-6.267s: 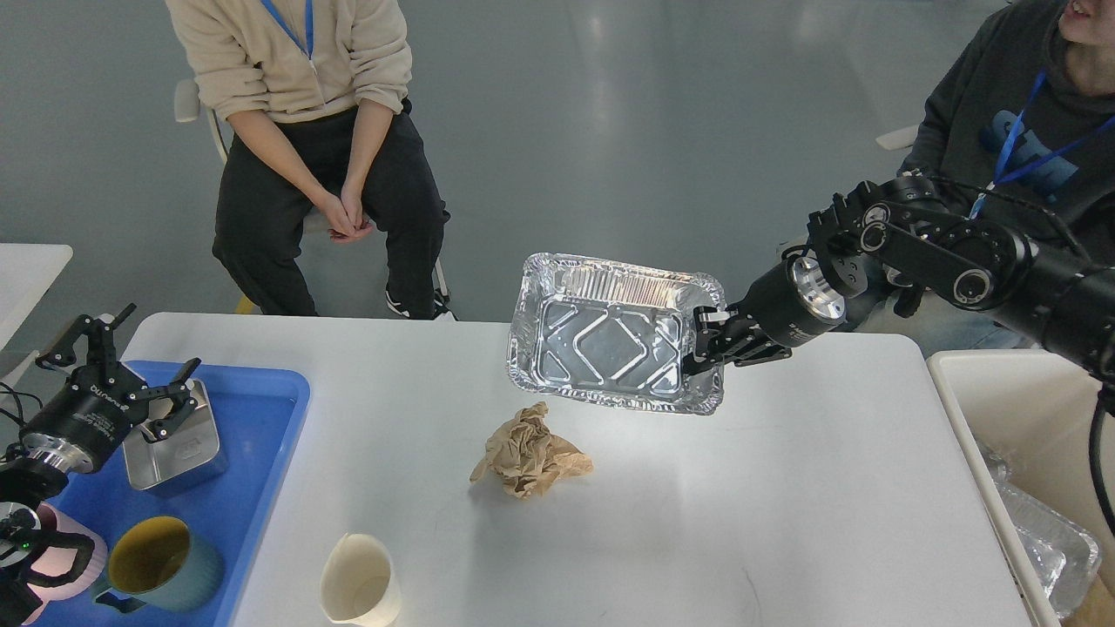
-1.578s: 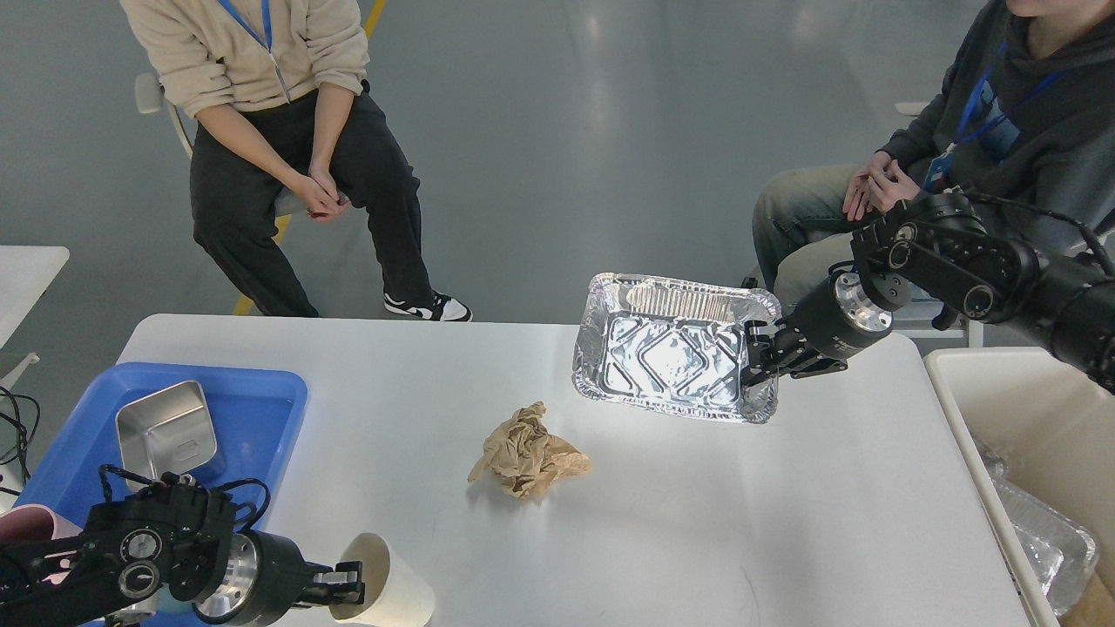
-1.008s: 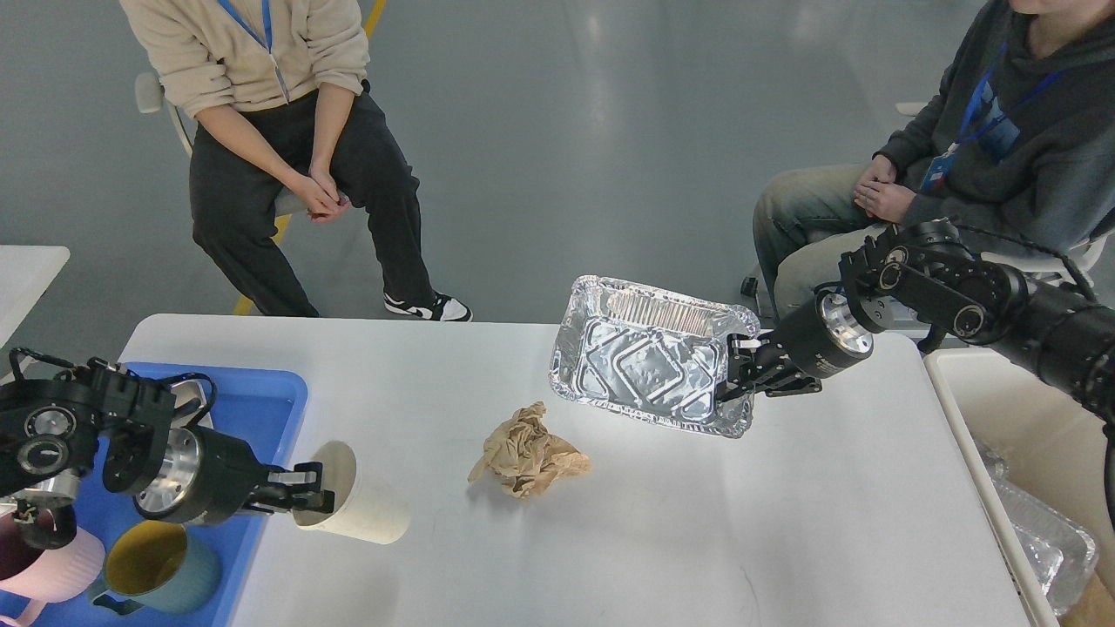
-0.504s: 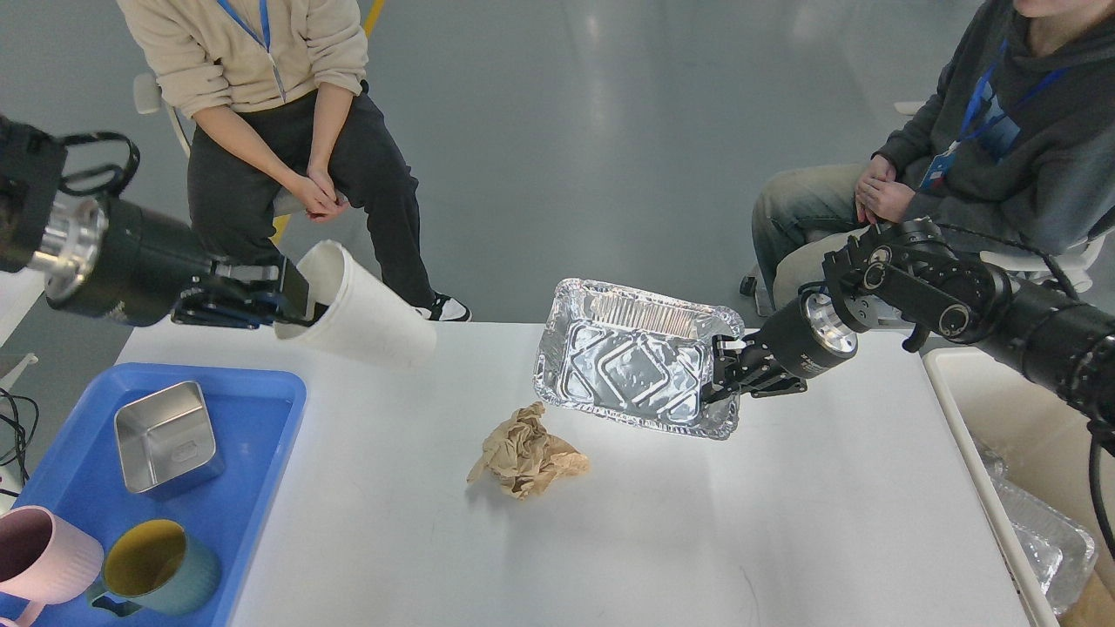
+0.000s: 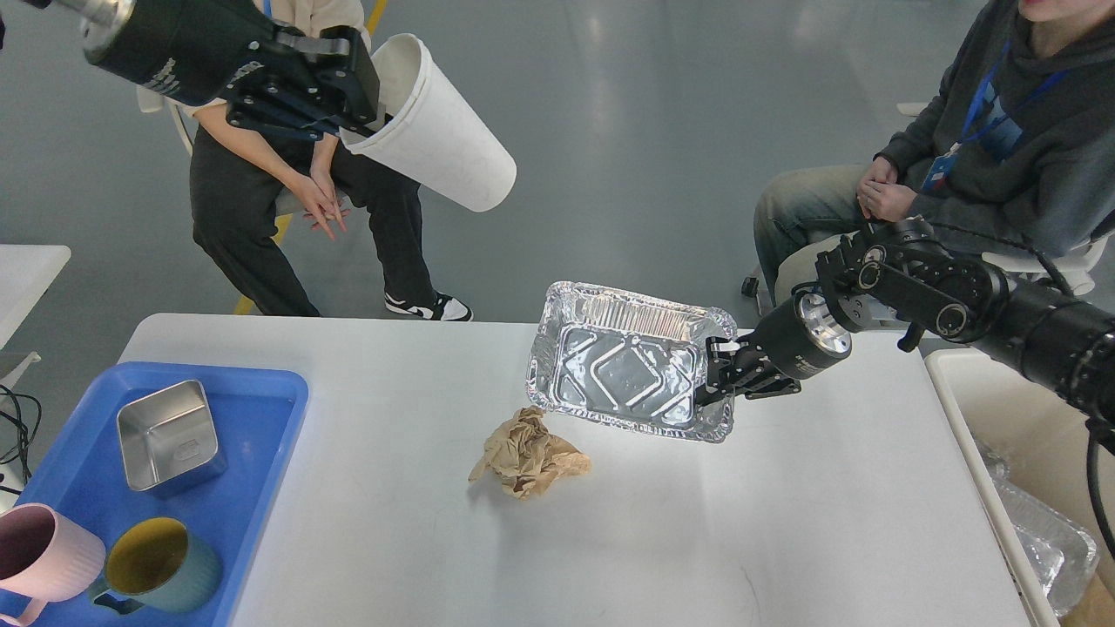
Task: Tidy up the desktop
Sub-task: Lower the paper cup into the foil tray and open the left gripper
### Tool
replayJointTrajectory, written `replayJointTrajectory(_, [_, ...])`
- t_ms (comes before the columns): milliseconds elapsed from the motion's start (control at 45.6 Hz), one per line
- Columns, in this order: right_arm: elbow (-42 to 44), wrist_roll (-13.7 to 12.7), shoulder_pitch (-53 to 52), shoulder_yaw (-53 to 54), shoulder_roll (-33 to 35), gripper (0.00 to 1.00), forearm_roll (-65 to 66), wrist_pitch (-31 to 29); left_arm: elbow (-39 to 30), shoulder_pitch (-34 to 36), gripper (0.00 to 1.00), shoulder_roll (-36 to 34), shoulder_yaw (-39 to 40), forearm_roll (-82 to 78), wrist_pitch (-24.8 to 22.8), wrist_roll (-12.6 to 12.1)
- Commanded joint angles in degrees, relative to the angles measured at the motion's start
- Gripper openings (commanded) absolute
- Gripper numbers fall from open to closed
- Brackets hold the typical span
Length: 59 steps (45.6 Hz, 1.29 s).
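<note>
Across the middle of the head view: the desktop (image 5: 784,522), matte white with rounded corners and faint scuffs, spreads between a blue tray at left and a cream-white bin at right.
Writing: pale lettering on the left gripper's black body, too small to read; an embossed mark on the steel box, unreadable.
Left gripper (image 5: 370,83): raised high at upper left, fingers pinching the rim of a white paper cup (image 5: 435,126) that tilts mouth-up toward the arm.
Right gripper (image 5: 710,383): fingers clamped on the right rim of a foil pan (image 5: 627,370), held tilted above the desktop's far side.
Desktop centre: crumpled brown paper (image 5: 527,453) lies just below the pan.
Blue tray (image 5: 261,453): holds a steel box (image 5: 165,435), a pink mug (image 5: 43,566) and a teal mug (image 5: 161,566) with yellow inside.
Cream-white bin (image 5: 984,409): more foil pans inside.
Room: glossy grey floor; two seated people with blue lanyards, one in beige (image 5: 296,174), one in a dark hoodie (image 5: 984,157).
</note>
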State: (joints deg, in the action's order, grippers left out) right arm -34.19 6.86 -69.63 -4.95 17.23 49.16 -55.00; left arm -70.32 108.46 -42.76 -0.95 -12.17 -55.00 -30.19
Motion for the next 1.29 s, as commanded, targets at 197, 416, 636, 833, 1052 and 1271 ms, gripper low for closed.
replayJointTrajectory(197, [-0.5,0.0,-1.5,0.0,-0.5,0.00,0.0,0.0,17.2,-9.8,0.01,26.0,-0.2,-4.2,2.4,0.2])
replayJointTrajectory(416, [-1.0,-0.1,-2.7,-0.1,-0.6,0.00,0.0,0.0,28.7,-17.1,0.01,39.4,1.3,-13.4,3.7,1.3])
replayJointTrajectory(636, [-1.8,-0.2,-2.8,-0.1,-0.5,0.00,0.0,0.0,34.4,-20.2,0.02,47.4,0.4,-15.4,6.4,2.1])
replayJointTrajectory(833, [-1.8,-0.2,-2.9,-0.1,-0.4,0.00,0.0,0.0,37.1,-23.0,0.10,50.4,0.5,-20.2,8.2,3.0])
replayJointTrajectory(1052, [-1.8,-0.2,-2.7,-0.1,-0.5,0.00,0.1,0.0,37.1,-22.9,0.65,50.6,1.5,-19.5,9.9,3.3])
replayJointTrajectory(1271, [-1.7,-0.2,-2.2,-0.1,-0.2,0.00,0.1,0.0,37.1,-21.0,0.97,50.1,3.1,-17.2,9.5,4.3])
